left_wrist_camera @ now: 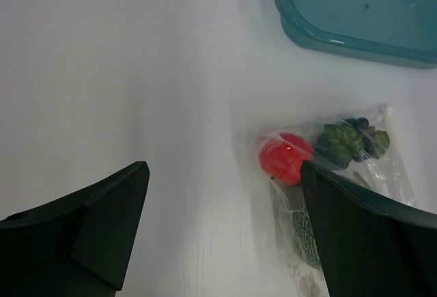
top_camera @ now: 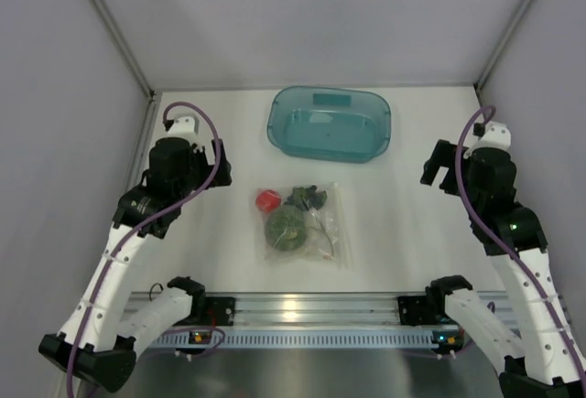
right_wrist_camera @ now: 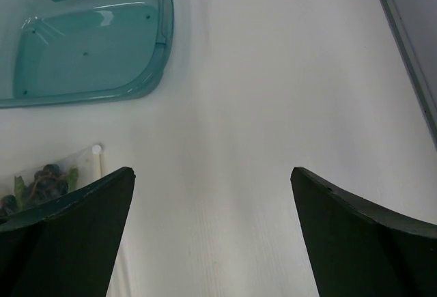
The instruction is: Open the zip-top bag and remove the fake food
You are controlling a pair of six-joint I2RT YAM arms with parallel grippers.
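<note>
Both my jaws stand wide open, empty.
This zip-top bag (top_camera: 331, 233) looks light, limp, slippery; I'd pinch its right zip edge.

Left wrist view: teal translucent plastic tray (left_wrist_camera: 355, 41) cut by top edge; olive-green leafy ball (left_wrist_camera: 300, 225), apparently, half hidden behind 1 black finger (left_wrist_camera: 375, 242).

Bright, even light falls from overhead. The teal tray (top_camera: 330, 123) carries small white glints; in front of it the metal rail (top_camera: 302, 306) glares. Wrist views are soft, blurriest farthest from the tray.
</note>
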